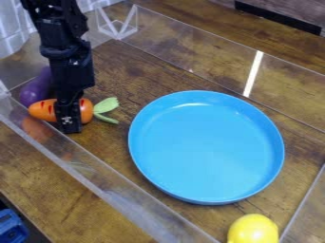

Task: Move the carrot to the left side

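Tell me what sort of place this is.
Probably a robot test bench, not a real kitchen: toy food such as the carrot and lemon, a blue plate, and clear walls fencing a wooden tabletop.

The gripper (68, 120) hides the carrot's (48, 109) middle; the lemon (253, 230) is cut off below.

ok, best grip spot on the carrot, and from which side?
Mid-body of the carrot, from straight above. It lies flat on the table, with the leafy top thin and floppy, so the thick orange part across its width looks safest. The gripper points down there, jaws shut on it. The eggplant crowds the far side.
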Motion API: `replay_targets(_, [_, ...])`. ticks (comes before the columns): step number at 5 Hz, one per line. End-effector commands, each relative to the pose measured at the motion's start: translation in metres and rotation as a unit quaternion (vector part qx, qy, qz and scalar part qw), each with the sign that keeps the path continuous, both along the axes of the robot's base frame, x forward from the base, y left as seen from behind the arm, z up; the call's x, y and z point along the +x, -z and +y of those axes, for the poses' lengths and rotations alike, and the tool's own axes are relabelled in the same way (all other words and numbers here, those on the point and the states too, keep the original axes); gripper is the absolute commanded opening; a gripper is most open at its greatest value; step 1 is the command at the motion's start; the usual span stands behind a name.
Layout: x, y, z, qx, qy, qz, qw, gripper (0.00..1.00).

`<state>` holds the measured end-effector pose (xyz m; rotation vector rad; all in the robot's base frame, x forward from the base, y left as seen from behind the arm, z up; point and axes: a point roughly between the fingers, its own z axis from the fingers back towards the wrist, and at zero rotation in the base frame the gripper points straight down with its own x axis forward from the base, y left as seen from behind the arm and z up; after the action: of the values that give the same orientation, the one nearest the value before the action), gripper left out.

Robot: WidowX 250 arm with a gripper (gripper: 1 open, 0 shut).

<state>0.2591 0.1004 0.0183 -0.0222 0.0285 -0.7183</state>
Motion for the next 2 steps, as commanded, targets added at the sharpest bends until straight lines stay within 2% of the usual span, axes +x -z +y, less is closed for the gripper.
replay_targets(1, [-0.0050,-0.0093,0.0086,0.004,-0.010,-0.016,0.9998,0.00])
replay_targets(2, [-0.0073,-0.0096,0.0090,0.002,-0.007,-0.020,0.9998,0.00])
